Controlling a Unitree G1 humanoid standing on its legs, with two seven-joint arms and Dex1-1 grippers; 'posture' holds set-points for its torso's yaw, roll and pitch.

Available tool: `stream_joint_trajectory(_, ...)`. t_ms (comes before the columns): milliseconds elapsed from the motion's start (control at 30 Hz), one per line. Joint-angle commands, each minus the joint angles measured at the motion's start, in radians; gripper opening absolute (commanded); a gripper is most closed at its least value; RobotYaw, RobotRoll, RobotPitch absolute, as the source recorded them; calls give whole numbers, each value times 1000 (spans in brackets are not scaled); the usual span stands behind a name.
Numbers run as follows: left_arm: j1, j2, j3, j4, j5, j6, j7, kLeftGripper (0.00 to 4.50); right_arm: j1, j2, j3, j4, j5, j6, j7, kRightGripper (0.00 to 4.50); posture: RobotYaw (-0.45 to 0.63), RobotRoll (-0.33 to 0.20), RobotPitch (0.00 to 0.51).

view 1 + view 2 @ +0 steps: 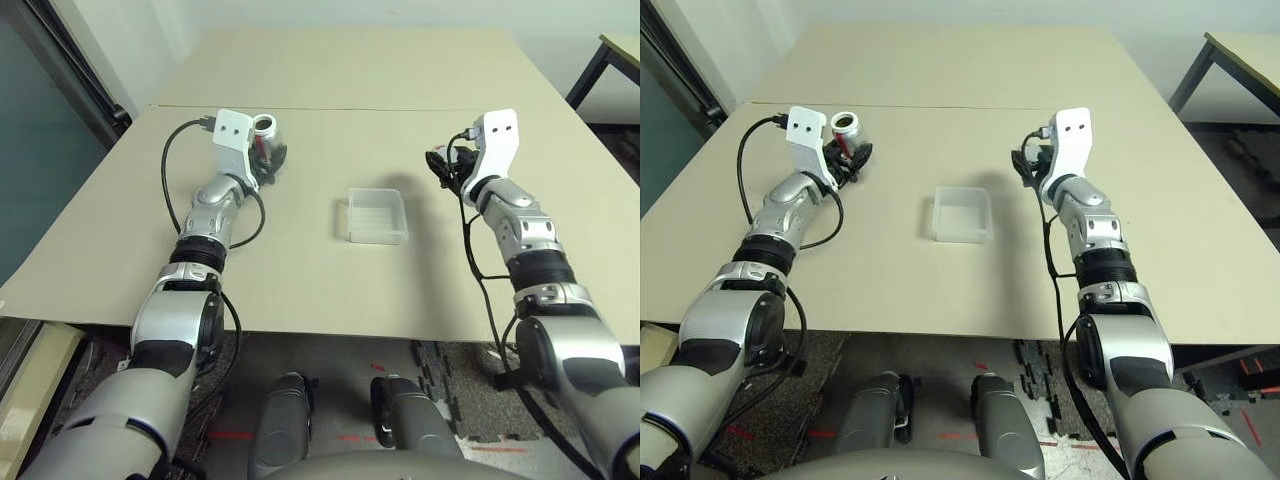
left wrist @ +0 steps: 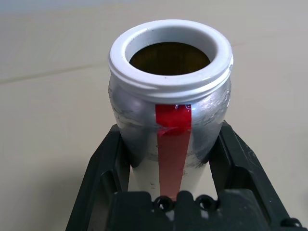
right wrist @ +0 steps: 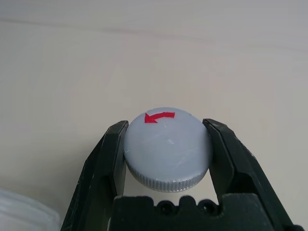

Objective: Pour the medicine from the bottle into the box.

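The silvery bottle (image 2: 168,96), with a red strip down its side and an uncapped white mouth, stands upright between the fingers of my left gripper (image 2: 169,137), which is shut on its body. In the head views this bottle (image 1: 268,133) is at the far left of the table. The clear plastic box (image 1: 377,215) lies at the table's middle, apart from both grippers. To the right of the box, my right gripper (image 3: 166,126) is shut on a flat grey round cap (image 3: 167,151) with a red arrow on top.
The beige table (image 1: 300,290) has a seam (image 1: 350,108) across its far part and a front edge near my body. Black cables loop beside both wrists (image 1: 175,190). A dark-framed table (image 1: 610,60) stands at the far right.
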Motion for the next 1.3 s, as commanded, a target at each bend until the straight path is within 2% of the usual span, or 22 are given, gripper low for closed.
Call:
stream_joint_trajectory(33, -9, 2, 13, 40, 13, -24, 9, 2451, 12, 5, -20, 76, -11, -47, -19, 2586, 34, 0, 90)
stream_joint_trajectory(300, -7, 0, 29, 51, 13, -26, -7, 2451, 10, 15, -19, 170, -17, -115, -22, 2586, 45, 0, 90)
stream_joint_trajectory(800, -24, -12, 31, 52, 15, -20, -21, 2451, -6, 32, -8, 191, -36, -99, -15, 2586, 25, 0, 91)
stream_joint_trajectory(967, -29, -17, 30, 55, 17, -21, -23, 2451, -8, 20, -5, 190, -42, -100, -6, 4306, 22, 0, 89)
stream_joint_trajectory(1000, -30, -17, 30, 56, 17, -21, -24, 2451, -8, 18, -5, 190, -43, -101, -5, 4500, 22, 0, 89)
stream_joint_trajectory(1300, -33, -18, 31, 68, 18, -25, -31, 2451, -7, -10, -21, 118, -21, -90, 12, 4500, 22, 0, 78)
